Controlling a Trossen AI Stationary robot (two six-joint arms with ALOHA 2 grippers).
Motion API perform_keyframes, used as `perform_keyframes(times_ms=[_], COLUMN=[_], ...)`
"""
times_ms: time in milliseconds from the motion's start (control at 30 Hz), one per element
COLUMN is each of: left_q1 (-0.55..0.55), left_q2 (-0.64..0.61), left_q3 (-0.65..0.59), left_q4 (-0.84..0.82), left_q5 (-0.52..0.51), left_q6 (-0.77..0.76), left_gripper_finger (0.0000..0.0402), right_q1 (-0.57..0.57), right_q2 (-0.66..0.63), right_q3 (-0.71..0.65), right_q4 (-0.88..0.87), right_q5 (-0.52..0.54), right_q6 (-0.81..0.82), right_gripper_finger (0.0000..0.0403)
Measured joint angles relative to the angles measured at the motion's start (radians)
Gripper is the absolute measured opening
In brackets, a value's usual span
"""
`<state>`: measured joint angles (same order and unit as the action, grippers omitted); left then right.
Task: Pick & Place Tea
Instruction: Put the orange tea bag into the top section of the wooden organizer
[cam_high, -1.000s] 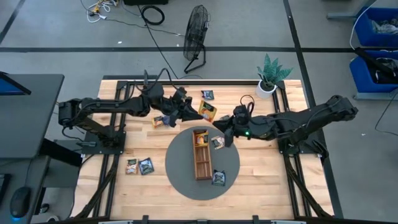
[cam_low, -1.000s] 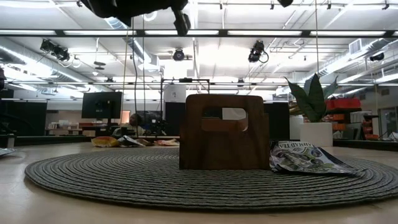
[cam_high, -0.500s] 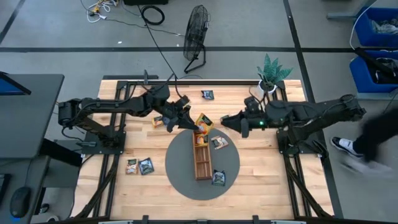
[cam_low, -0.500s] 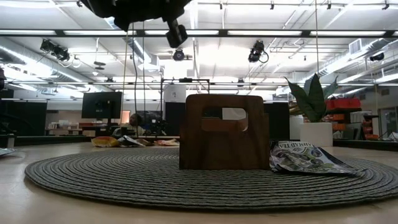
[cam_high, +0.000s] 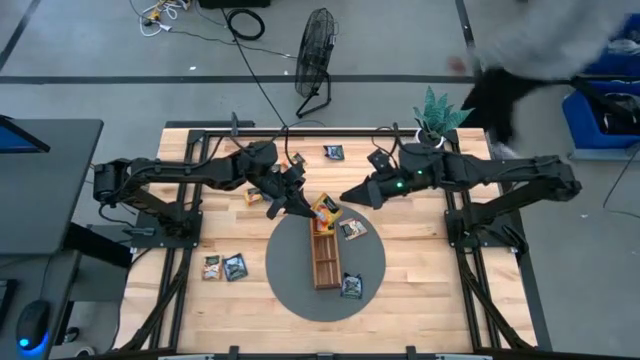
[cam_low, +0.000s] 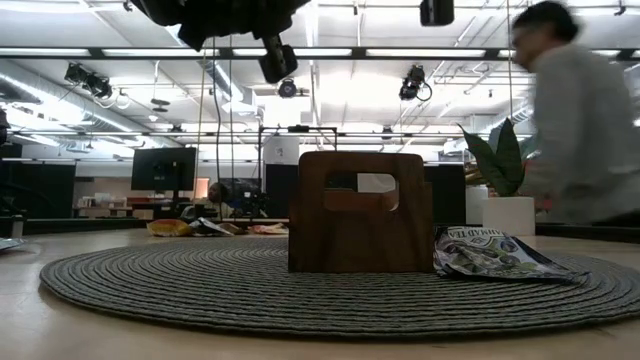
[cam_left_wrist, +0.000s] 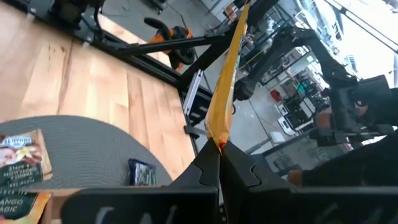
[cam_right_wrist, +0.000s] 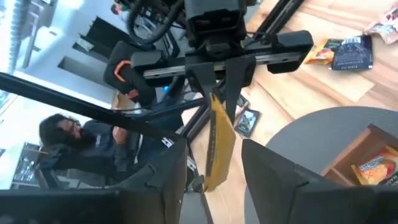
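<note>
The wooden tray (cam_high: 324, 252) sat on the round grey mat (cam_high: 290, 268), its end compartment nearest the grippers already holding an orange sachet (cam_right_wrist: 376, 165). Just over that end, the left gripper (cam_high: 303, 206) had its fingers pressed together on another orange sachet (cam_high: 323, 208), held edge-up. The right gripper (cam_high: 347, 197) hung close beside it, fingers (cam_right_wrist: 163, 168) spread and nothing between them. A tan sachet (cam_high: 352, 229) lay on the mat beside the tray, just below the right gripper, a dark one (cam_high: 351, 286) by the tray's far end. More sachets (cam_high: 224, 267) lay on the table (cam_high: 430, 290). A person (cam_high: 545, 50) passed behind the potted plant (cam_high: 436, 118).
</note>
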<state>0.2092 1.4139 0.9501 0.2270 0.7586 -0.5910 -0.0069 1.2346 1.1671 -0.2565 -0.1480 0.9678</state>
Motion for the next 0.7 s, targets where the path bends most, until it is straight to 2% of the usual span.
perform_keyframes(times_ms=[267, 600, 700], left_q1=[0.000, 0.001, 0.001], left_q2=[0.000, 0.000, 0.000], left_q3=[0.000, 0.000, 0.000], left_q4=[-0.079, -0.085, -0.084], left_q5=[0.000, 0.013, 0.014], left_q6=[0.020, 0.021, 0.021], left_gripper_finger=[0.0001, 0.0001, 0.0001], right_q1=[-0.007, -0.005, -0.006], right_q2=[0.083, 0.127, 0.134], right_q3=[0.000, 0.000, 0.000], right_q4=[0.056, 0.058, 0.057], right_q5=[-0.055, -0.082, -0.098], right_q6=[-0.040, -0.028, -0.025], right_gripper_finger=[0.0162, 0.0162, 0.0150])
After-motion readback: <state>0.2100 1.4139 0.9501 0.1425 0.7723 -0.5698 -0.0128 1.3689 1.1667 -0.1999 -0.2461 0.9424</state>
